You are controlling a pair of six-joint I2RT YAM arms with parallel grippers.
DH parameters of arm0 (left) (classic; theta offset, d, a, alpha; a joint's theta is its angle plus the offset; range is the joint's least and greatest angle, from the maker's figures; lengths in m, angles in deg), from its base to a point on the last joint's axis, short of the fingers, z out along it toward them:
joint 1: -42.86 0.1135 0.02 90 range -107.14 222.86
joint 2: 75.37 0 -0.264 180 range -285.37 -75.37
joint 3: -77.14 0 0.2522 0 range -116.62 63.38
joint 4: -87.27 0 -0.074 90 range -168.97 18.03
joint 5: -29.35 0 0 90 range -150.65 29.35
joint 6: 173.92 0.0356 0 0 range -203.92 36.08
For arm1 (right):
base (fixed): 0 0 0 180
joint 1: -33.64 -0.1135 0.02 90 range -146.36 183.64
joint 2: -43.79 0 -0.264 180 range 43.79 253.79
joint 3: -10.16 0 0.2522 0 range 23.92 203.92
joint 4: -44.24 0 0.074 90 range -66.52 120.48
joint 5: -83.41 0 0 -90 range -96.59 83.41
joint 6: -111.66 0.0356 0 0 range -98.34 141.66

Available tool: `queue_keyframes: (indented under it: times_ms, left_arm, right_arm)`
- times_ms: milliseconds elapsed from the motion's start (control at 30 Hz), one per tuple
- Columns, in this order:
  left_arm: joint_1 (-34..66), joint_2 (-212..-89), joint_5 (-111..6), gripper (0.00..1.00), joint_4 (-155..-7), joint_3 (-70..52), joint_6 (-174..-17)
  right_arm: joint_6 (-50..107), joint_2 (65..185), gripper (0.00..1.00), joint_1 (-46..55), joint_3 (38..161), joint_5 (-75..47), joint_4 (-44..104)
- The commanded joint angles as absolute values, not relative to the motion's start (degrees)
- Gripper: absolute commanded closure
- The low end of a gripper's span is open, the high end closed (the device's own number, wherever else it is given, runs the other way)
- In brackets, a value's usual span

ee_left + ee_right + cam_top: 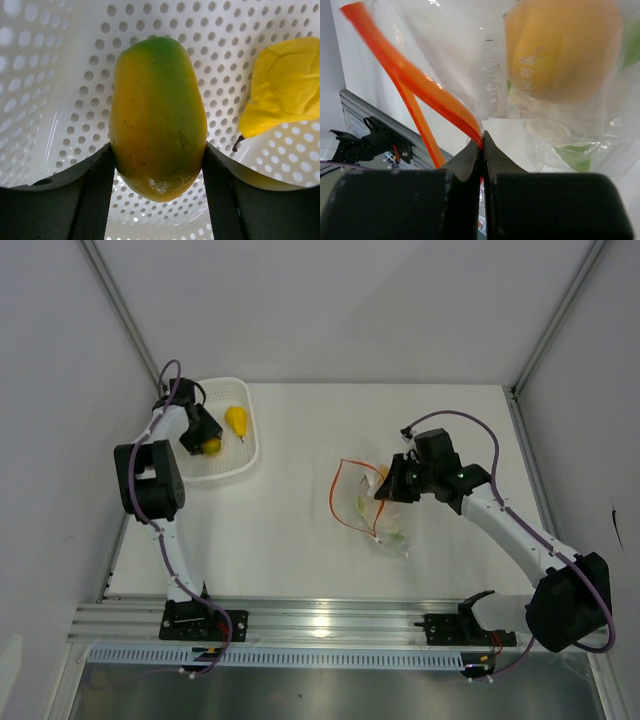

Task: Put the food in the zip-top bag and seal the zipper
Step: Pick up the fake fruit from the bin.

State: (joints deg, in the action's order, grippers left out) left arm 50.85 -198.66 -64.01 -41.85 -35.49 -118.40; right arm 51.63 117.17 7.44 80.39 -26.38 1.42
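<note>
1. The yellow-green fruit (157,100) is found in the basket (225,468), far left, just beside a pear (287,85). The left arm is nearer.
2. It's straddled across its narrow width by the left gripper (157,150), with the long axis pointed away from the fingers. A real squeeze can't be told.
3. Over right, the bag (385,530) is kept in place by the right gripper (482,142), clamped on the zipper (420,82).

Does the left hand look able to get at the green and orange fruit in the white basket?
Probably yes. The left hand is in the basket, fingers flanking the fruit; nothing covers it, and the yellow pear lies apart to one side.
</note>
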Motion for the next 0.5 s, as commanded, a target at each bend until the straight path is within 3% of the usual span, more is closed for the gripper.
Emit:
queue_keyframes:
  times_ms: [0,300,467]
  left_arm:
    - [51.03,-192.81,-63.12,0.99,-43.46,-31.73,-117.50]
    - [47.35,-176.22,-56.18,0.99,-46.98,-19.08,-118.63]
    - [39.88,-165.22,-45.29,0.99,-53.73,-9.35,-119.07]
  right_arm:
    - [51.19,116.65,1.00,7.01,85.88,-23.30,-1.06]
    - [50.57,118.14,1.00,6.30,93.61,-18.37,-7.05]
    - [51.36,116.83,1.00,5.86,94.32,-16.61,-8.01]
